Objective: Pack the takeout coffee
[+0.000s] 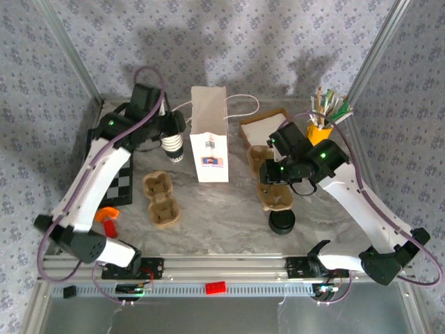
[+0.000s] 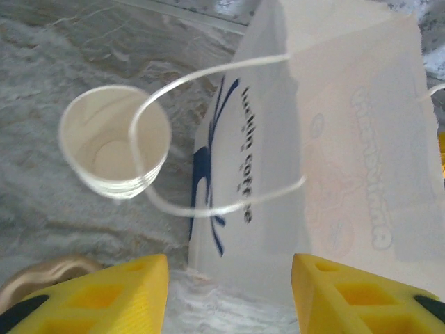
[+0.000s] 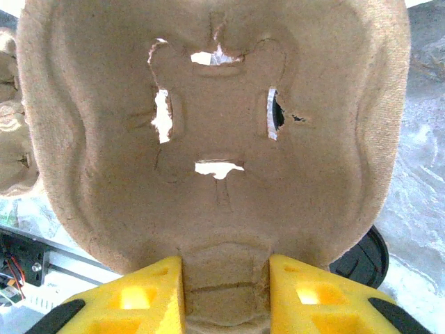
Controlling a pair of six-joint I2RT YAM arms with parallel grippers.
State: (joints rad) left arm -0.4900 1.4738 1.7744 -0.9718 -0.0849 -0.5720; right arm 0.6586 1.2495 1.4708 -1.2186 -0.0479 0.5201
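Note:
The takeout coffee itself is out of view. My right gripper point(image 1: 275, 175) point(image 3: 226, 292) is shut on the middle neck of a brown pulp two-cup tray point(image 1: 277, 197) point(image 3: 215, 125), whose empty underside faces the wrist camera. A low stack of black lids point(image 1: 281, 221) point(image 3: 363, 254) lies just in front of that tray. My left gripper point(image 1: 172, 127) point(image 2: 229, 292) is open with nothing between its fingers, hovering by the stack of lidless cream cups point(image 1: 174, 147) point(image 2: 115, 141) and the upright white paper bag point(image 1: 209, 136) point(image 2: 327, 139).
A second pulp tray point(image 1: 161, 199) lies left of centre. A brown box point(image 1: 264, 124) and a yellow holder of stirrers point(image 1: 324, 115) stand at the back right. A checkerboard point(image 1: 119, 184) lies at the left edge.

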